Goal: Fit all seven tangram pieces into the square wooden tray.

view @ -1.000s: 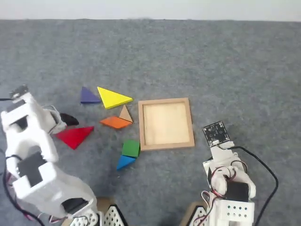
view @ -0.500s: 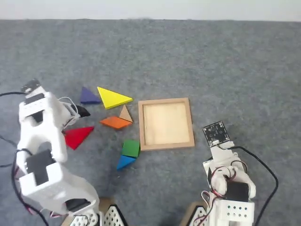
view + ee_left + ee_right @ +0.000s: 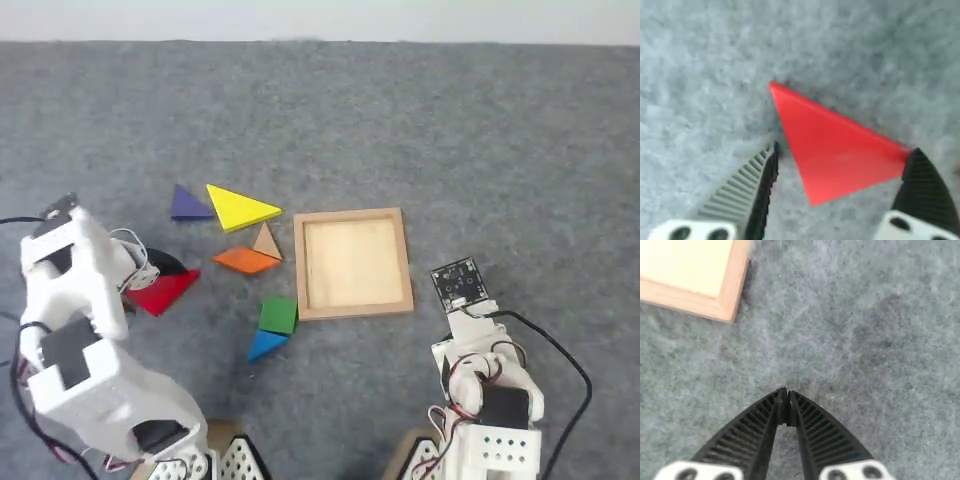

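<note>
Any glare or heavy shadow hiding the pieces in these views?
High view: even light, no glare on the wooden tray, only soft shadows beside the pieces. Left wrist view: a thin dark shadow runs along the red triangle, hiding nothing. Right wrist view: a soft shadow beside the tray's rim, no glare.

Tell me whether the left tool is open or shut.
Open. The left tool has its fingers wide apart, one on each side of the red triangle, not closed on it.

Bare tabletop (image 3: 500, 150) runs wide beyond and to the right of the tray (image 3: 355, 307). On its left side an orange piece (image 3: 245, 260), a tan triangle (image 3: 266, 241) and a green square (image 3: 279, 315) crowd close.
</note>
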### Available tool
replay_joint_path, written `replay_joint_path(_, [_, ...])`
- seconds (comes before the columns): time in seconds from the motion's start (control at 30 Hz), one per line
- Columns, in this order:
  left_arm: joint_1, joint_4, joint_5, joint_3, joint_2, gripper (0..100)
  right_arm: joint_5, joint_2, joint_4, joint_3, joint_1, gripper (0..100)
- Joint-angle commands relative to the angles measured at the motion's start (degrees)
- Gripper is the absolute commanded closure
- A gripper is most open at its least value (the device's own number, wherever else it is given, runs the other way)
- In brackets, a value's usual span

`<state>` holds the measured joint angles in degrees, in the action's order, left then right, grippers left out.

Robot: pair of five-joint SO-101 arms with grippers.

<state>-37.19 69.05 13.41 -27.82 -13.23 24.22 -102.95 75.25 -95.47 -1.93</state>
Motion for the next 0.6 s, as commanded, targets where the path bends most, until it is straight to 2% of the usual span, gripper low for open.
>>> replay_joint_path(0.0, [-0.1, -1.9, -1.0, 3.1, -4.0, 63, 0.4, -0.9, 0.1, -1.0, 0.2, 99.1])
replay_joint_path(0.13, [1.2, 0.6, -1.8, 9.4, -8.9, 64, 0.4, -0.9, 0.1, -1.0, 0.2, 99.1])
replay_joint_path(0.37, [3.0, 3.1, -9.1, 15.7, -12.4, 81, 0.4, -0.9, 0.1, -1.0, 0.1, 99.1])
replay_joint_path(0.57, [5.7, 4.9, -13.8, 15.8, -12.3, 83, 0.4, -0.9, 0.1, -1.0, 0.2, 99.1])
